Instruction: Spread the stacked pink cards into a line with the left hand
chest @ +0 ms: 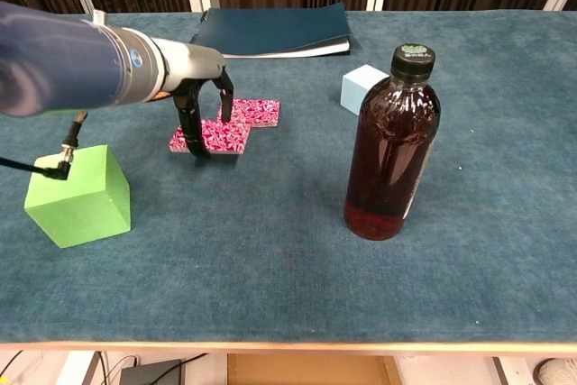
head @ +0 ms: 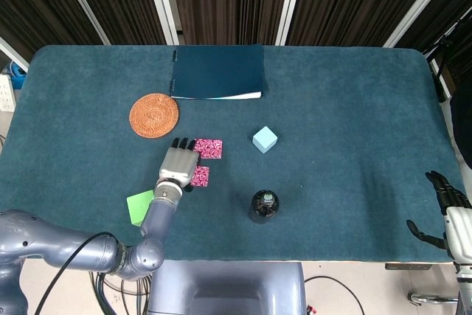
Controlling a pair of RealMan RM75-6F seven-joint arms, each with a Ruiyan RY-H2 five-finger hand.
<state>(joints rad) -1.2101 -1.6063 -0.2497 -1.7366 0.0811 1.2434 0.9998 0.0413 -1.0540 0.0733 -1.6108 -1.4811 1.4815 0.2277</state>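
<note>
Two pink patterned cards show on the teal cloth. One card [head: 209,147] [chest: 257,111] lies further back. The other card [head: 200,176] [chest: 216,137] lies nearer the front and a little to the left, a gap separating it from the first one. My left hand [head: 179,164] [chest: 200,105] holds the nearer card between its thumb and fingers, fingers spread and pointing away from me. My right hand [head: 447,208] hangs off the table's right front corner, fingers apart and holding nothing.
A green cube [head: 140,206] [chest: 78,195] sits by my left forearm. A dark bottle [head: 264,206] [chest: 391,143] stands at the front middle. A pale blue cube [head: 265,139], a woven coaster [head: 154,114] and a dark notebook [head: 217,71] lie further back.
</note>
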